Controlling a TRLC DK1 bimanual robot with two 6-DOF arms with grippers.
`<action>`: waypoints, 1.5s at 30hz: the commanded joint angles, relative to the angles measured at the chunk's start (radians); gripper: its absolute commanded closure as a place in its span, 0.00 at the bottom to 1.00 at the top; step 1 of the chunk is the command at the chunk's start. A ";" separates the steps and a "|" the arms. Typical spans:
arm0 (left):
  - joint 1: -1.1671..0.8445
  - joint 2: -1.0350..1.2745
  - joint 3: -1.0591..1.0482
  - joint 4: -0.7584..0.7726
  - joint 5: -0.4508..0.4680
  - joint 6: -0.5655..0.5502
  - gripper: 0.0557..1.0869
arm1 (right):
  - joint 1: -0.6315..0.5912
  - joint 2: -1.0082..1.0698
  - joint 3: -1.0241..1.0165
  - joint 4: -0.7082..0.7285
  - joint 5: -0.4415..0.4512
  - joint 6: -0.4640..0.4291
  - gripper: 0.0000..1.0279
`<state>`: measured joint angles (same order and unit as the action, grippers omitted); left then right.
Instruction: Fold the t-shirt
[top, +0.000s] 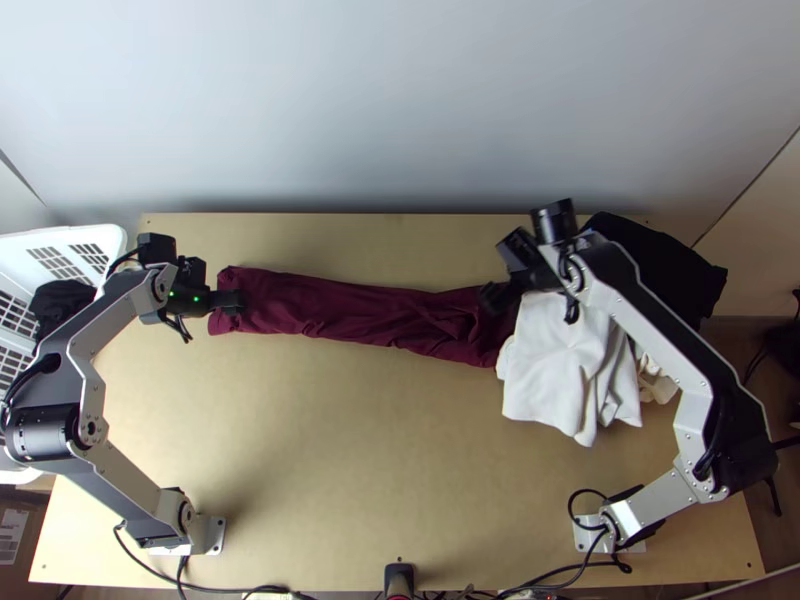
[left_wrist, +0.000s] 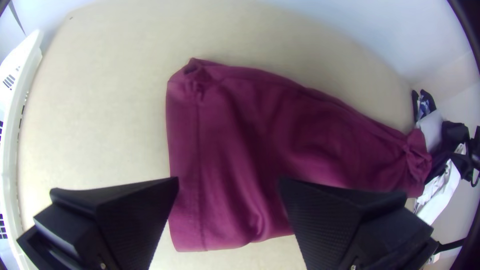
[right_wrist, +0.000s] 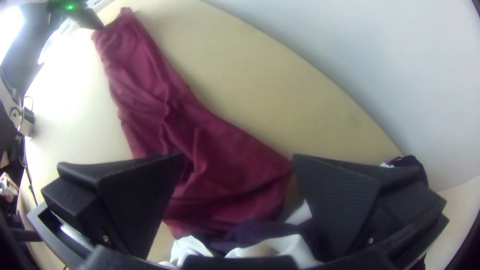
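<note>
Shirt (top: 350, 315) in a long strip on the table (top: 350, 450), one end against the white cloth (top: 555, 370). I have the right end effector (top: 492, 296) wide open over that end, left end effector (top: 236, 300) wide open over the other. I'm gripping nothing with either.

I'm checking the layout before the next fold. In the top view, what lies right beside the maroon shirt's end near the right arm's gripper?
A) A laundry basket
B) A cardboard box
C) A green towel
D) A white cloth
D: the white cloth lies against that end of the maroon shirt, by the right gripper.
</note>
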<state>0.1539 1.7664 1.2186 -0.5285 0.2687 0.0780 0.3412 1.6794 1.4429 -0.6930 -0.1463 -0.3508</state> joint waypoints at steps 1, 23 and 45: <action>-0.007 -0.005 -0.002 -0.001 0.000 -0.004 0.06 | -0.142 -0.009 0.025 0.001 0.001 0.022 0.03; -0.007 -0.061 -0.037 -0.018 0.000 0.000 0.06 | -0.659 0.347 0.410 0.013 -0.007 -0.152 0.03; -0.004 -0.105 -0.087 -0.018 -0.002 -0.011 0.06 | -0.616 0.569 0.852 -0.211 -0.263 0.162 0.03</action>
<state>0.1467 1.6699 1.1465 -0.5499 0.2649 0.0673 -0.2668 2.2494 2.2826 -0.8318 -0.2344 -0.3103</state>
